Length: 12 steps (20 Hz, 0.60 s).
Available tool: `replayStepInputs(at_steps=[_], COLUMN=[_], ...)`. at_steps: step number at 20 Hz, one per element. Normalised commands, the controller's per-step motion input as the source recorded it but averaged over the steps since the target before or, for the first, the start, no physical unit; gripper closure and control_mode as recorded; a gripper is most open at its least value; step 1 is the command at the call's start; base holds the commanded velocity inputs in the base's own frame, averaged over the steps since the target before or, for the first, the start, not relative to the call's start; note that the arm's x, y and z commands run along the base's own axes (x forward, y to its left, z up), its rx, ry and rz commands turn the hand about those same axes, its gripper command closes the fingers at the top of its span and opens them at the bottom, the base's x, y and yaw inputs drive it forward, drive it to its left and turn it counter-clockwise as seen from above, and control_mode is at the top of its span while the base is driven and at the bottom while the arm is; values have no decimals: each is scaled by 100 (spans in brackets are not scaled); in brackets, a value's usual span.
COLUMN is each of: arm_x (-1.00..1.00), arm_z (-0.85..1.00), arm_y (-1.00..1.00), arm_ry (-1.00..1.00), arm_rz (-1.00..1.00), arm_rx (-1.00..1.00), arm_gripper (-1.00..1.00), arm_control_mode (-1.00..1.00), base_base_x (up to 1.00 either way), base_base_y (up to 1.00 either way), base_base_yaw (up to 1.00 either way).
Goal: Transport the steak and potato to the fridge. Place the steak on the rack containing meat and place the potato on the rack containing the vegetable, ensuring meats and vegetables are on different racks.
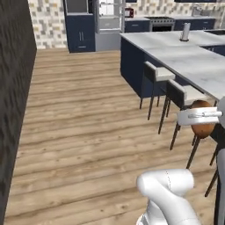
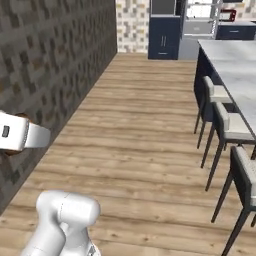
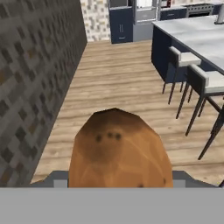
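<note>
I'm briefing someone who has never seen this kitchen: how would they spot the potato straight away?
Start at the long grey island counter with its stools along the wooden floor. Just in front of the stools the white arm's gripper is closed around the potato. It is the round orange-brown lump with dark specks, unlike anything else nearby.

The brown speckled potato (image 3: pixel 118 148) has its bottom covered by the grey gripper at the lower edge of the hand view, and the end effector's fingers show on either side of it. In the left base view, the potato (image 1: pixel 203 127) sits mid right, partly hidden by the white hand. The fridge (image 1: pixel 109 17) interior, top centre, is too small to read.
</note>
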Motion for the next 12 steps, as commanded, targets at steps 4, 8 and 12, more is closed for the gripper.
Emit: replayStepInputs(at_steps=[4, 8, 12], arm_x=[0, 0, 0], arm_z=[0, 0, 0], arm_y=[0, 0, 0], arm_ry=[0, 0, 0], arm_rz=[0, 0, 0], arm_rx=[0, 0, 0], arm_gripper=[100, 100, 100], arm_control_mode=[100, 100, 100], base_base_x=[100, 100, 100], base_base_y=[0, 0, -1], base_base_yaw=[0, 0, 0])
